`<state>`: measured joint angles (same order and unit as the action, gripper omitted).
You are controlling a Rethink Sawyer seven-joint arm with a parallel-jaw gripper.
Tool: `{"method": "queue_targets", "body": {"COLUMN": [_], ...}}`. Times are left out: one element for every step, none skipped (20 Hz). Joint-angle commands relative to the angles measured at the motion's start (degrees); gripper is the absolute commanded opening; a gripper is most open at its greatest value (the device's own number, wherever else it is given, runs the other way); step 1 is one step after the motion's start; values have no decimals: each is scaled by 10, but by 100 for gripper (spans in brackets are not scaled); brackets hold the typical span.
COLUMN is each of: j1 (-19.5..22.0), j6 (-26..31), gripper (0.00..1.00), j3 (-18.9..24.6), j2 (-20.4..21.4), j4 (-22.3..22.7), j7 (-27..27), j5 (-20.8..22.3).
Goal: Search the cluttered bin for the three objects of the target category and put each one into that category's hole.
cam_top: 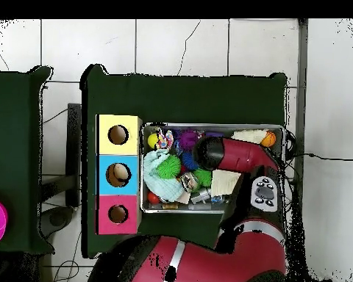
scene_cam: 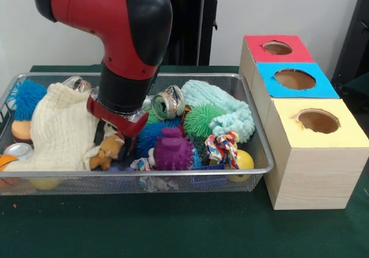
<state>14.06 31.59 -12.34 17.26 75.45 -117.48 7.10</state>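
The silver wire-mesh bin (scene_cam: pixel 173 173) sits on the green table, packed with toys. It also shows in the overhead view (cam_top: pixel 209 125). My gripper (scene_cam: pixel 114 138) is down inside the bin at its left-middle, right over a small brown plush toy (scene_cam: pixel 107 149) and beside a cream knitted cloth (scene_cam: pixel 60 128). The gripper stands open, and in the overhead view the arm's wrist hides the gripper itself. Three boxes with round holes stand beside the bin: red (scene_cam: pixel 277 49), blue (scene_cam: pixel 294 79), yellow (scene_cam: pixel 317 122).
In the bin lie a purple spiky toy (scene_cam: pixel 172 150), a green spiky ball (scene_cam: pixel 203 119), a mint knitted cloth (scene_cam: pixel 222 105), a crushed can (scene_cam: pixel 167 103), a rope toy (scene_cam: pixel 222 145), a yellow ball (scene_cam: pixel 243 161) and a blue fuzzy ball (scene_cam: pixel 26 96).
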Motion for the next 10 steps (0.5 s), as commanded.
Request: {"method": "queue_targets", "body": {"j1": [46, 55, 61, 68, 72, 77, 81, 87, 93, 101], "j6": [223, 237, 248, 251, 250, 250, 246, 246, 240, 228], "gripper": [100, 100, 100, 100, 100, 100, 100, 100, 100, 100], "j3": [100, 111, 122, 133, 144, 153, 162, 173, 186, 199], "j2": [-41, -47, -55, -61, -64, -68, -70, -74, -77, -80], "j4": [-37, -44, -54, -62, -62, -67, -68, -70, -62, -59], "j7": [153, 166, 176, 187, 192, 198, 202, 208, 209, 212], "j5": [21, 24, 27, 32, 34, 39, 40, 41, 40, 39]}}
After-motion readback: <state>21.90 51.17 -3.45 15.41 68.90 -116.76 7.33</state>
